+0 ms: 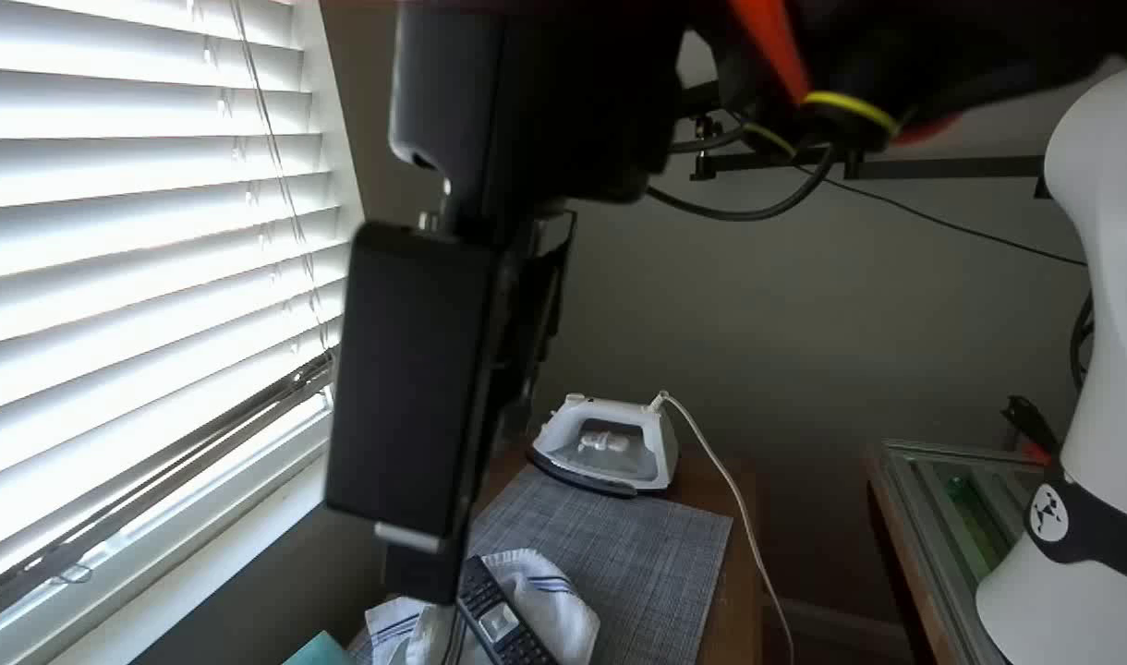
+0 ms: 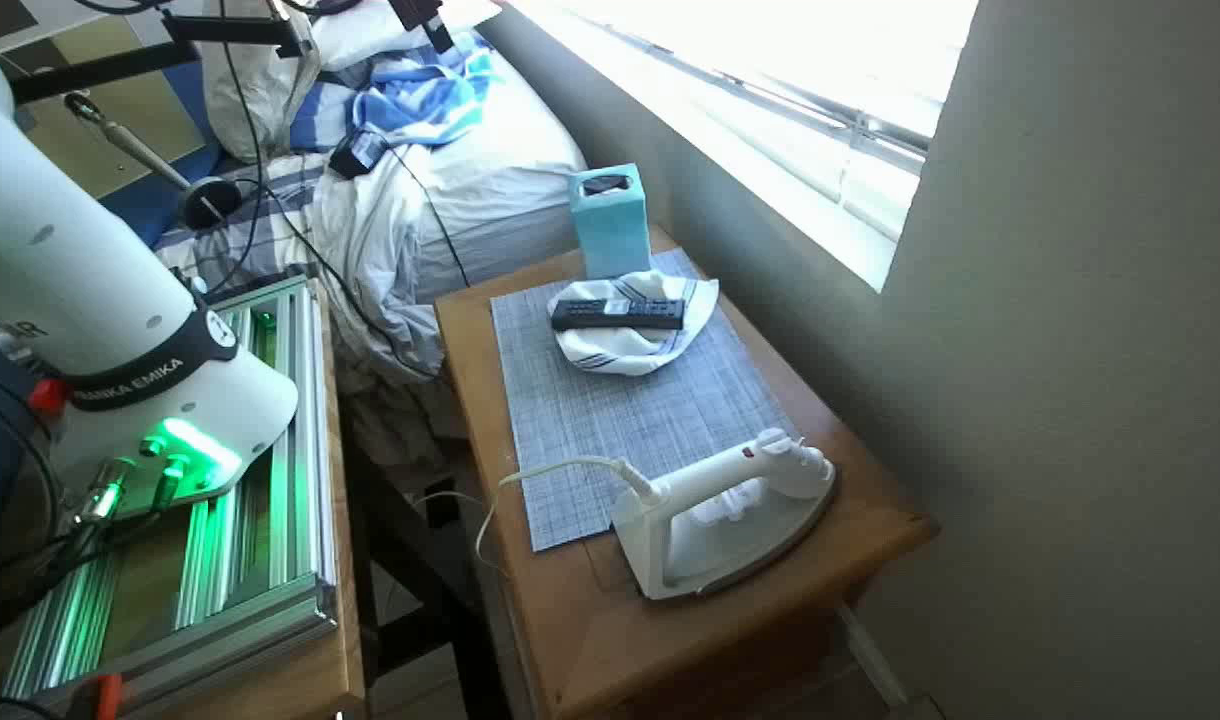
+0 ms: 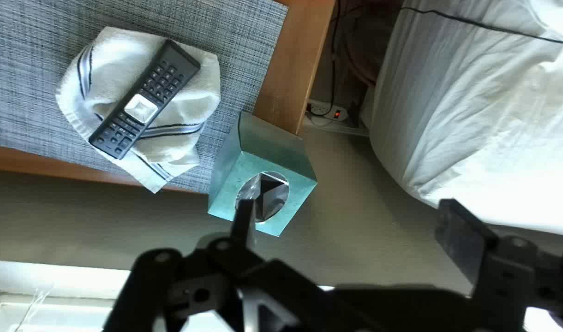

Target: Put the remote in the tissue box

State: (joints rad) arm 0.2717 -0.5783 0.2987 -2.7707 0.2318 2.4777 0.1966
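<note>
Remote [image 3: 144, 99] sits on the towel [image 3: 184, 109], so pre-grasp imo. Gripper [image 3: 353, 230] is spread, empty; gotta line up over the remote.

Wrist view down onto tissue box [image 3: 274, 146], exterior views opposed across table [image 2: 620, 640], sharing iron [image 2: 715, 540]

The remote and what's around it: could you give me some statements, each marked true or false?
1. The remote lies on a white cloth. True.
2. The tissue box has an opening in its top. True.
3. The remote is in the tissue box. False: it lies outside, on the white cloth.
4. An iron is on the wooden table. True.
5. The iron touches the remote. False: grey mat shows between them.
6. The remote is being gripped. False: the fingers stand apart, holding nothing.
</note>
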